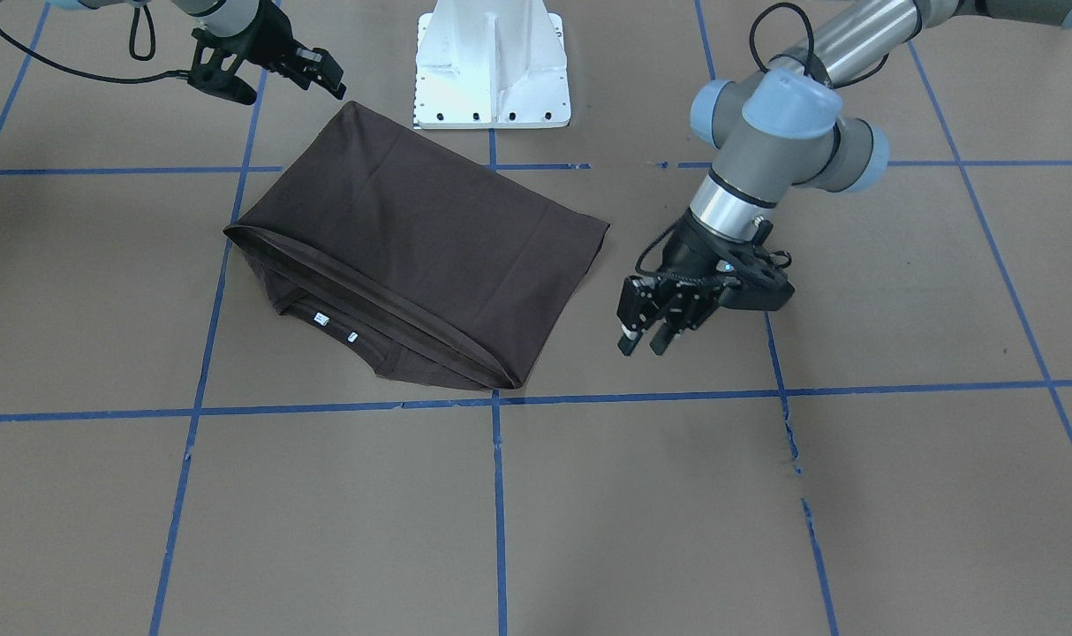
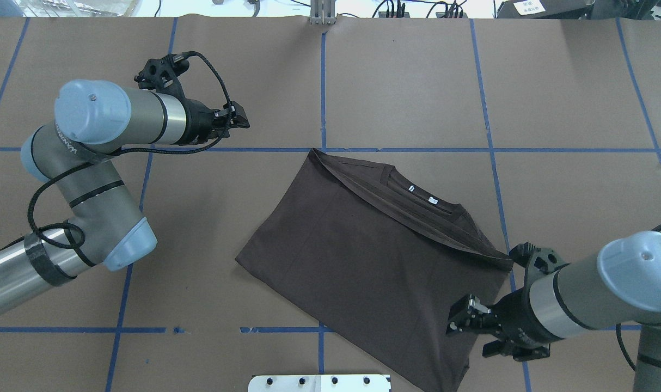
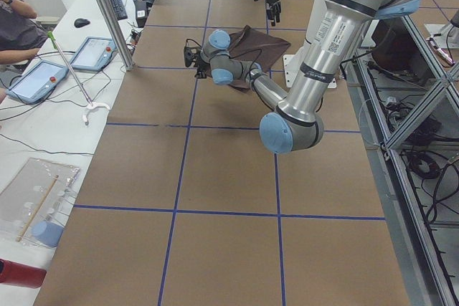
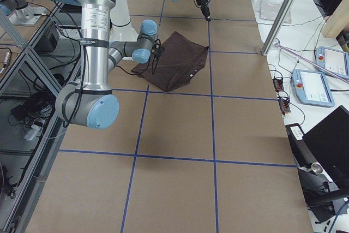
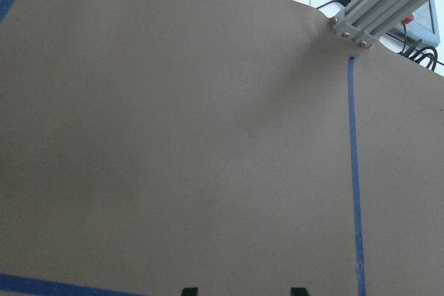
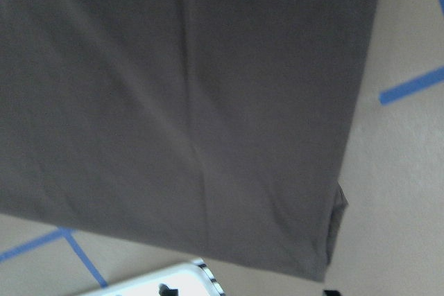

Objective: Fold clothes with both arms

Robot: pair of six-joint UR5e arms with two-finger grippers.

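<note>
Seen from overhead, the left arm point(image 2: 85, 179) bends in from the left, well apart from the shirt. Its gripper point(image 2: 241, 118) hangs over bare table point(image 2: 417, 81) with its fingers spread and nothing between them; the left wrist view shows mostly brown paper and blue tape point(image 5: 354, 171).

The shirt point(image 2: 363, 256) lies folded near the table's middle, skewed to the tape grid, with one corner beside the white pedestal point(image 2: 319, 383). Its collar point(image 2: 417, 198) and two white tags point(image 2: 421, 194) show along the far edge, partly under a folded-over hem.

On the right, the right arm point(image 2: 592, 294) reaches in low. Its gripper point(image 2: 470, 336) is spread and empty, at the shirt's near right edge. The right wrist view is filled with smooth dark cloth.
</note>
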